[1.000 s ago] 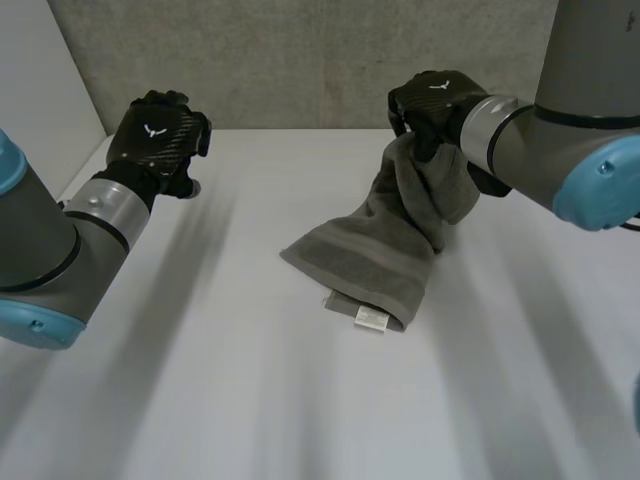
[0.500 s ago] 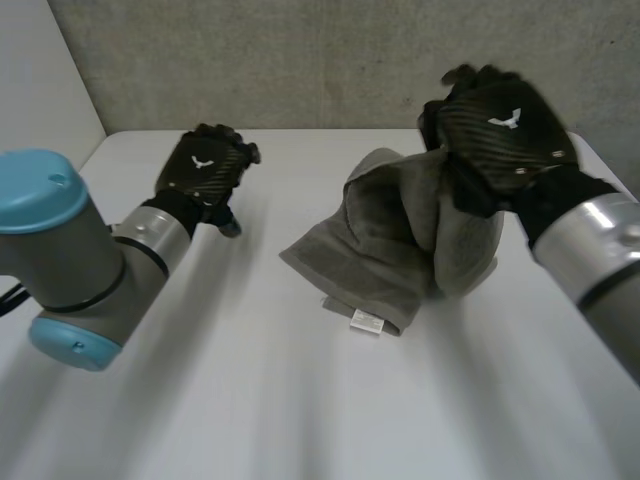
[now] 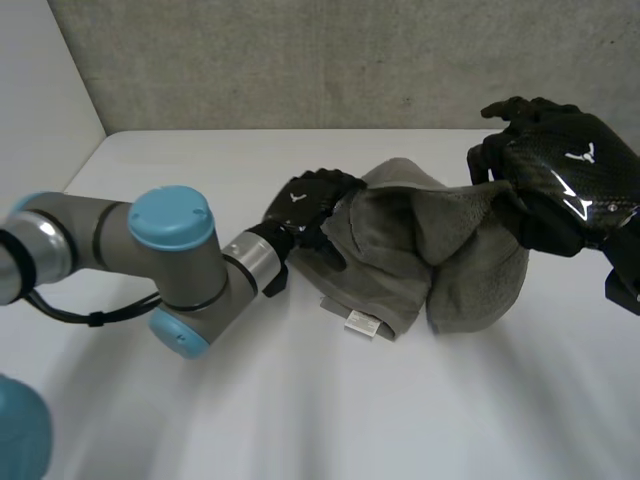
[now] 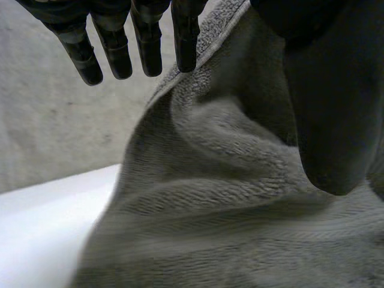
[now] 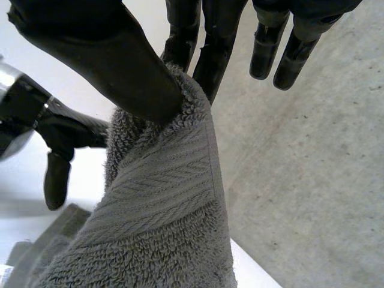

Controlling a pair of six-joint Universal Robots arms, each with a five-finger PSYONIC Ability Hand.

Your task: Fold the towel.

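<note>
A grey towel (image 3: 400, 255) lies bunched on the white table (image 3: 200, 400), its white label (image 3: 362, 321) at the near edge. My right hand (image 3: 565, 170) holds one edge lifted at the right. In the right wrist view its thumb (image 5: 102, 54) and a finger pinch the towel's (image 5: 162, 210) hem. My left hand (image 3: 308, 205) is at the towel's left edge. In the left wrist view its fingers (image 4: 114, 48) are straight and spread, the thumb (image 4: 324, 108) apart from them, and the towel (image 4: 228, 198) lies beneath the palm without being gripped. The left hand (image 5: 63, 138) also appears beyond the towel in the right wrist view.
A grey wall (image 3: 300, 60) runs behind the table's far edge, and a pale side wall (image 3: 40, 100) stands at the left. My left arm (image 3: 170, 260) stretches across the table's left half towards the towel.
My left hand swept right across the table to the towel's left edge and spread its fingers. My right hand carried the pinched edge right and towards the camera, spreading the towel wider.
</note>
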